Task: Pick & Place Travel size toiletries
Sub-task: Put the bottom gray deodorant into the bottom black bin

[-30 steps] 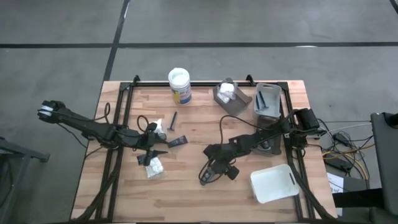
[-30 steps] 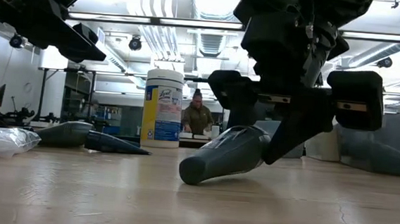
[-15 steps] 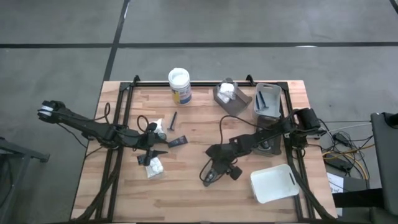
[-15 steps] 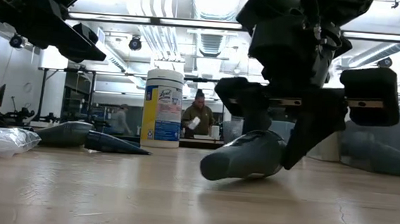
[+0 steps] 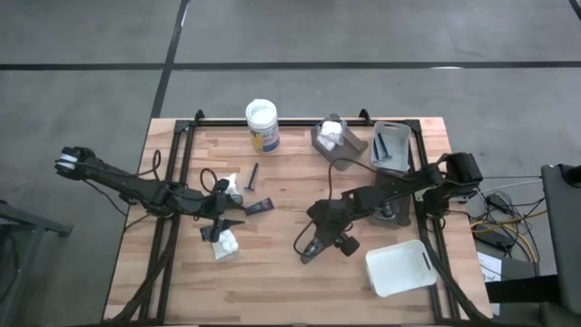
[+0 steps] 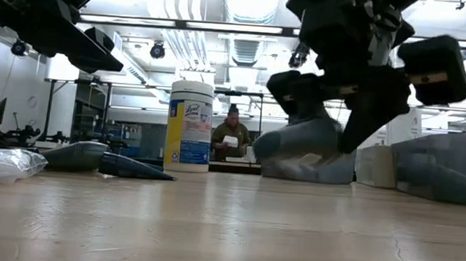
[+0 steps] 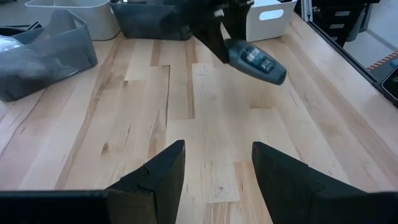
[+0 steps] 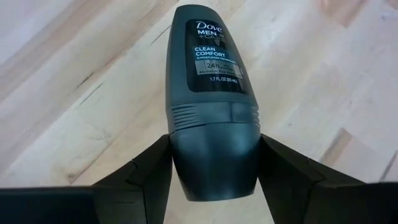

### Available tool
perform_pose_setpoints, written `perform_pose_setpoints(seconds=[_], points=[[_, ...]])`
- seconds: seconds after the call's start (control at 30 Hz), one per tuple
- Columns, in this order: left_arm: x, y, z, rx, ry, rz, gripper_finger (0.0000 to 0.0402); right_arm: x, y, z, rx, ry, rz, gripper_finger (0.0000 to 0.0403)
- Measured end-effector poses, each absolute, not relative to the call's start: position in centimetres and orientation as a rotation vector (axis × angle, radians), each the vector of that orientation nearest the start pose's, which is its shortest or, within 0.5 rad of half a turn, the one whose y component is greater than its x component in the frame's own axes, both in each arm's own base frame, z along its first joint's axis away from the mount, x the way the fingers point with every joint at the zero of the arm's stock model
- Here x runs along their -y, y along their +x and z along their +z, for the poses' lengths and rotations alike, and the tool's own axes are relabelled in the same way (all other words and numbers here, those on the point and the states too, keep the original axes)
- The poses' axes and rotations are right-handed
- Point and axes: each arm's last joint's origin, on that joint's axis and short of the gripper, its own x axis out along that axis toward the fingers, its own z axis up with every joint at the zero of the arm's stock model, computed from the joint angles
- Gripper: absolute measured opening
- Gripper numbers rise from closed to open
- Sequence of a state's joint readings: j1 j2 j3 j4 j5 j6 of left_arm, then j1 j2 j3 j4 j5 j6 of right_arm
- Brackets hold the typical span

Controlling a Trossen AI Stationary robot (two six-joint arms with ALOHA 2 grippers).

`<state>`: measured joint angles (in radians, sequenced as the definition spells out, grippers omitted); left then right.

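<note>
Grey deodorant bottle (image 8: 212, 109) is riding clamped at its cap end between the right gripper (image 5: 322, 234) fingers, clear above the wooden table (image 5: 281, 282), presumably for carrying toward the trays; left gripper (image 7: 213, 168) is waiting open-jawed, empty, beside white packets (image 5: 223, 242)

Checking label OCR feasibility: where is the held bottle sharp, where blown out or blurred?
Right wrist view: grey deodorant bottle is sharp between the right tool's fingers, label readable. Low view: bright ceiling lights backlight it, leaving the bottle a dim shape. Left wrist view: slightly soft, label unreadable. High view: too small.
</note>
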<state>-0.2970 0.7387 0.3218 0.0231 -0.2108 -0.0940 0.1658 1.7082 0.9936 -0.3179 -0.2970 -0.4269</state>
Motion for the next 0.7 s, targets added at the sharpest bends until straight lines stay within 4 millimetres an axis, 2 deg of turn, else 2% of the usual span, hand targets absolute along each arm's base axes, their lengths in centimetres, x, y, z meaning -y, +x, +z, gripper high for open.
perform_pose_setpoints(seconds=[0.3,0.57,0.7], points=[[4.2,15.6,20.0,-0.386,0.007,-0.068,0.0193,-5.3,30.0,19.2,-0.936,-0.209,0.561,0.0192],[4.2,15.6,20.0,-0.39,0.008,-0.067,0.0193,-4.5,26.5,22.5,-0.859,-0.147,0.462,0.0197],[4.2,15.7,20.0,-0.39,0.008,-0.067,0.0193,-3.9,24.3,23.3,-0.821,-0.134,0.375,0.0193]])
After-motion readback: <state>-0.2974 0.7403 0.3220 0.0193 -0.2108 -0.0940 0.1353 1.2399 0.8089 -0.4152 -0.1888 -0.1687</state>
